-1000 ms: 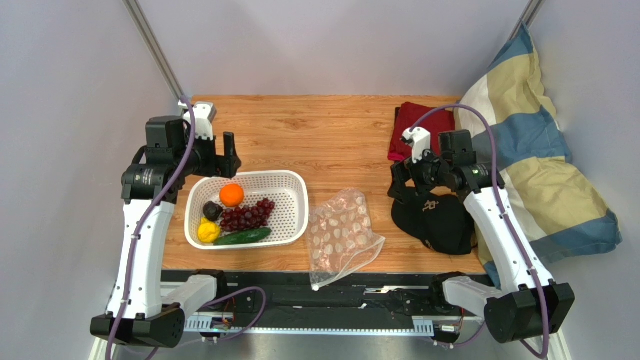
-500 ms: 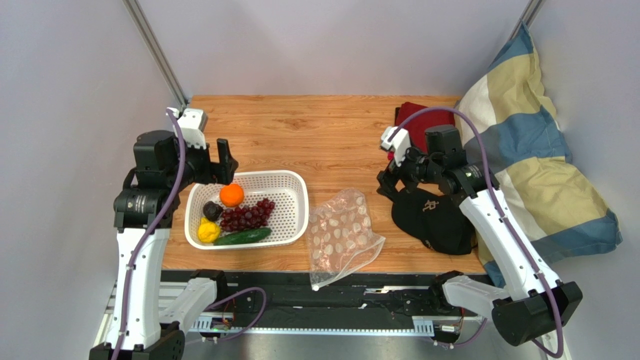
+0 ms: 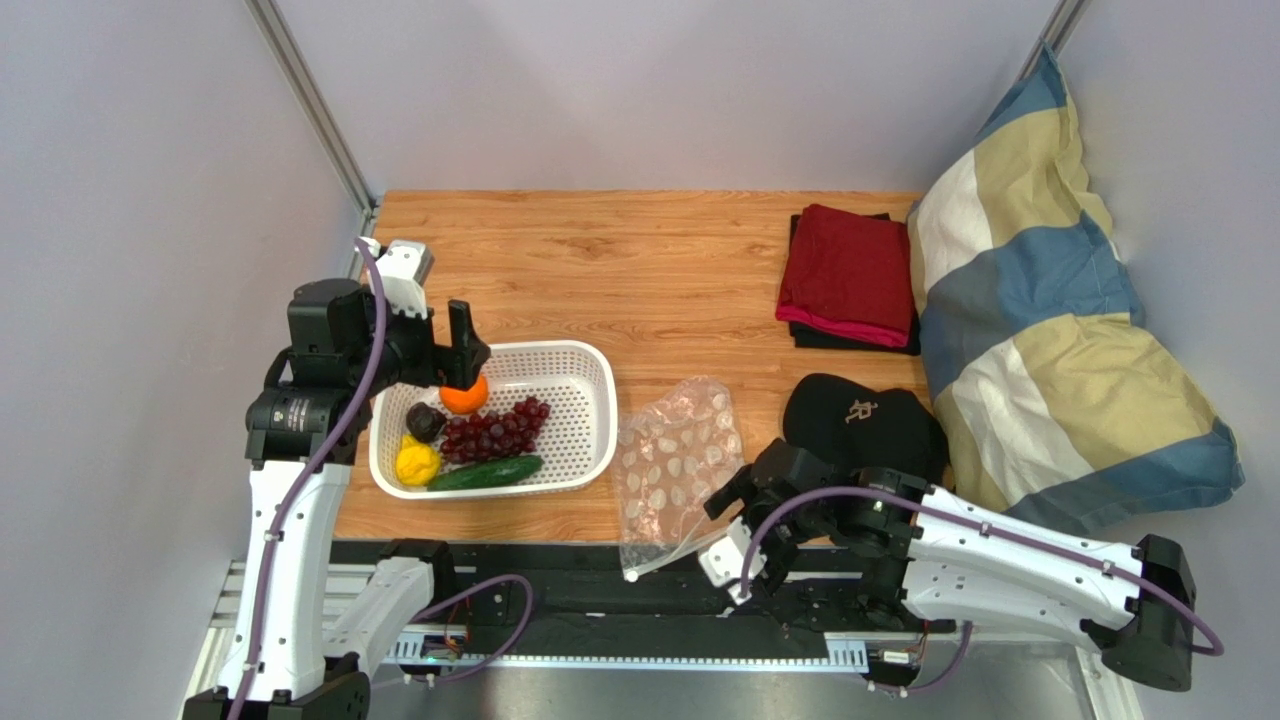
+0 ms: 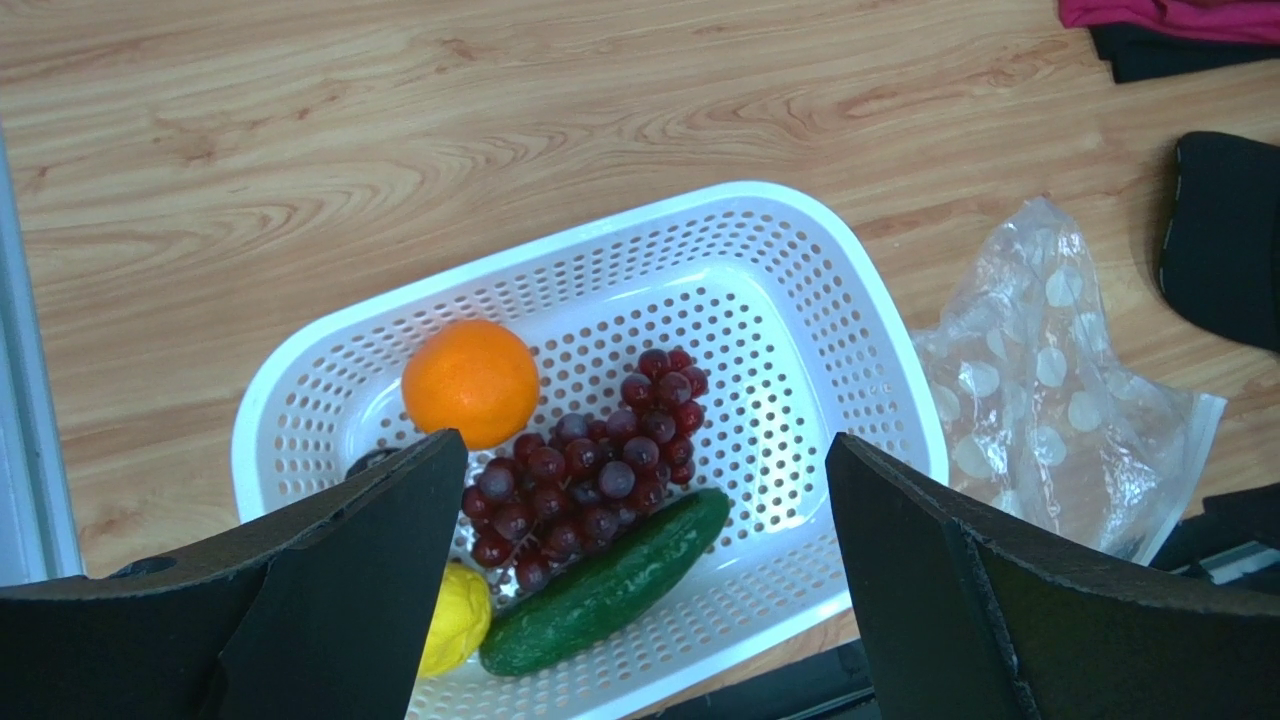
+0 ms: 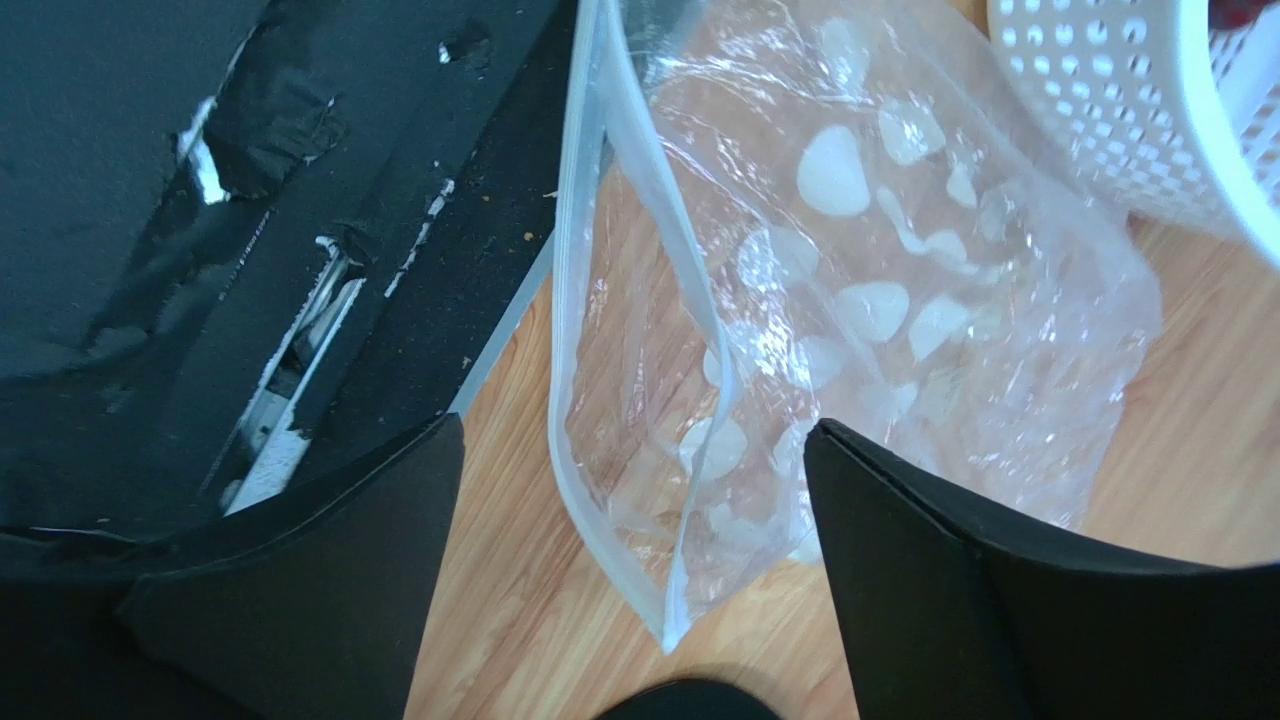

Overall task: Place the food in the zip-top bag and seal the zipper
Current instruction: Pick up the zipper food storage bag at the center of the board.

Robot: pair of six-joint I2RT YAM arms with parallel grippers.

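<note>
The food lies in a white basket (image 3: 586, 405) (image 4: 887, 405): an orange (image 4: 470, 383), a dark red grape bunch (image 4: 594, 465), a green cucumber (image 4: 609, 585), a yellow lemon (image 4: 454, 615) and a dark purple fruit (image 3: 424, 422). My left gripper (image 3: 458, 348) (image 4: 643, 450) hangs open above the basket's back left, over the orange (image 3: 463, 395). The dotted zip-top bag (image 3: 684, 465) (image 5: 842, 300) lies flat to the right of the basket. Its zipper (image 5: 559, 390) stands parted at the near end. My right gripper (image 3: 724, 510) (image 5: 634, 435) is open, its fingers on either side of the bag's mouth corner.
A black cap (image 3: 864, 435) lies just right of the bag, close behind my right arm. A folded red cloth (image 3: 849, 275) sits at the back right, and a striped pillow (image 3: 1052, 345) leans on the right wall. A black rail (image 5: 226, 225) runs along the table's near edge.
My right arm has swung from above the cap down to the near edge, beside the bag's mouth. The left gripper has shifted slightly over the orange.
</note>
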